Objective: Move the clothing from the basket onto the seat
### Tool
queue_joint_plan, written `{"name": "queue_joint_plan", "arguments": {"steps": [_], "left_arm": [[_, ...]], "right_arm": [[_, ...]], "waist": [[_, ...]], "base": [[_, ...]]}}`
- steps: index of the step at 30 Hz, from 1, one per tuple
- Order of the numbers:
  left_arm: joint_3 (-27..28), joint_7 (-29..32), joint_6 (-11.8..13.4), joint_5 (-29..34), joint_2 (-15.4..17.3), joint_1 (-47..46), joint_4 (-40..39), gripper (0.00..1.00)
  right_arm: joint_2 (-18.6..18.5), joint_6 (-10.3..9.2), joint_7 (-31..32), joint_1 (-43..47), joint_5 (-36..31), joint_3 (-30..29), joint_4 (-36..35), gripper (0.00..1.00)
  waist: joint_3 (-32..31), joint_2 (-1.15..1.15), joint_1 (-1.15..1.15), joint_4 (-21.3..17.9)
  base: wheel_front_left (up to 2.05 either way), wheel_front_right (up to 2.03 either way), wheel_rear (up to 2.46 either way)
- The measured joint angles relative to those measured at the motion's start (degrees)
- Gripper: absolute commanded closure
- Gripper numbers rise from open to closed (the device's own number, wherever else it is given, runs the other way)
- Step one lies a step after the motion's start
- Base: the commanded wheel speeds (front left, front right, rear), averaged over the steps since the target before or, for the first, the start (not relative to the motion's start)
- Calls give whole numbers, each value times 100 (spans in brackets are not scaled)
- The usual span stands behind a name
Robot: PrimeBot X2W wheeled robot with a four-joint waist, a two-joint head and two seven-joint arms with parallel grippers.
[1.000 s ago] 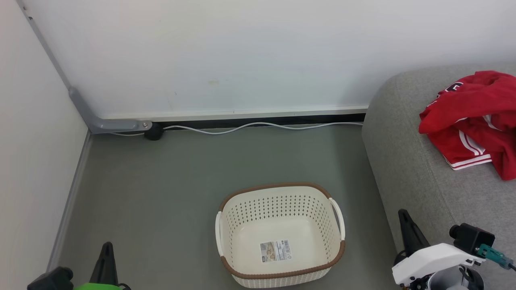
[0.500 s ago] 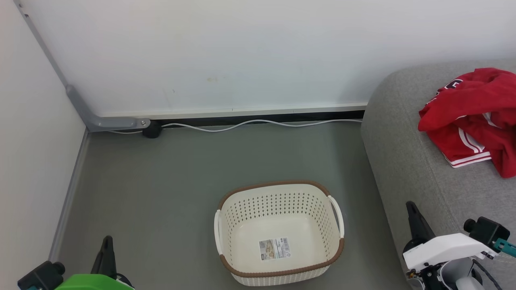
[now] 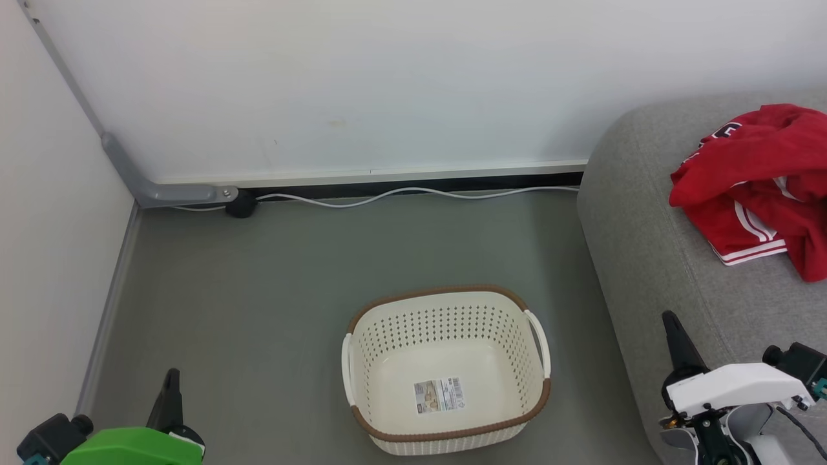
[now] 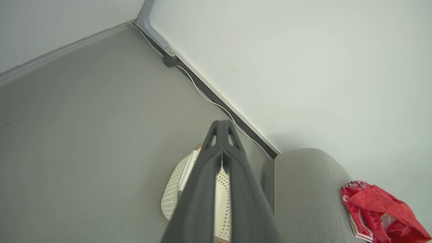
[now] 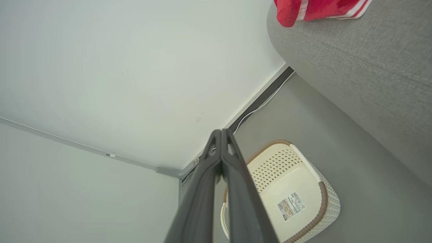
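The red clothing (image 3: 759, 197) lies bunched on the grey seat (image 3: 652, 258) at the right, its white stripe trim showing; it also appears as the red clothing (image 4: 378, 214) and the clothing (image 5: 317, 8) in the wrist views. The cream basket (image 3: 446, 323) stands on the floor with only a sticker label on its base. My left gripper (image 3: 172, 378) is shut at the lower left, well left of the basket. My right gripper (image 3: 669, 320) is shut at the lower right, over the seat's front edge. Both wrist views show fingers pressed together, holding nothing: left gripper (image 4: 221, 123), right gripper (image 5: 221, 131).
A white cable (image 3: 413, 192) runs along the skirting at the foot of the back wall, passing behind a dark round foot near the left corner. A side wall (image 3: 45, 258) closes the left. Grey floor (image 3: 258, 290) surrounds the basket.
The whole head view has shifted a little, so the camera moved. Both grippers stay shut; the right one now sits further right in the picture. Clothing and basket have not moved.
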Motion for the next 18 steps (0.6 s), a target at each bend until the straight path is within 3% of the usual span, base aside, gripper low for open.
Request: {"name": "queue_joint_plan", "arguments": {"steps": [18], "left_arm": [[276,358,-243,-1203,-121,-295,156,100]], "right_arm": [[57,231,310,-242,1337,-400,91,100]], "waist": [[70,0,0,-32]], "base": [[0,0,0]]}}
